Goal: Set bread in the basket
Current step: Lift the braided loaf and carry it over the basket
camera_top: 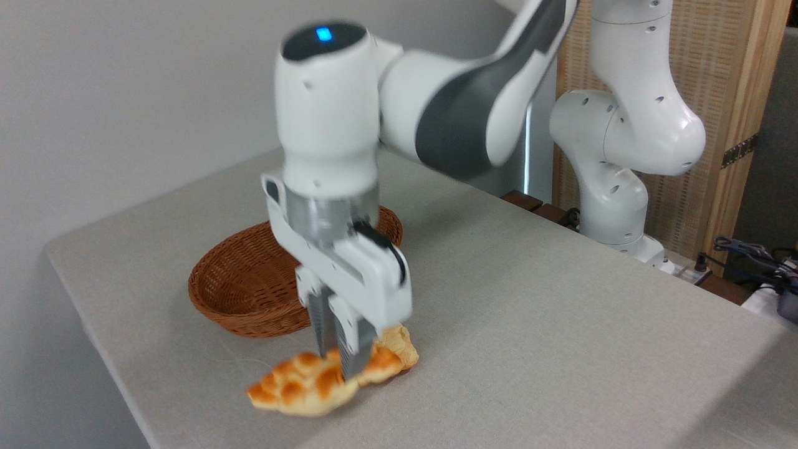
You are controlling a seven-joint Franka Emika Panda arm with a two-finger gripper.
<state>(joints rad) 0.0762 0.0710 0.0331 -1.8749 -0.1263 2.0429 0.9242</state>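
Grey table [561, 324]; glossy braided orange-brown bread [299, 388] clamped in claw [340, 365], beside basket [230, 299]

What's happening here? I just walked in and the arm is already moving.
The Franka arm's end effector is down on the braided bread loaf, its fingers straddling the middle of the loaf. The arm looks blurred, so it is moving. Whether the loaf has left the table is hard to tell. The wicker basket sits just behind, with nothing visible inside.

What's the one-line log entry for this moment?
gripper: down on bread | bread: held, unclear if off table, beside basket | basket: empty
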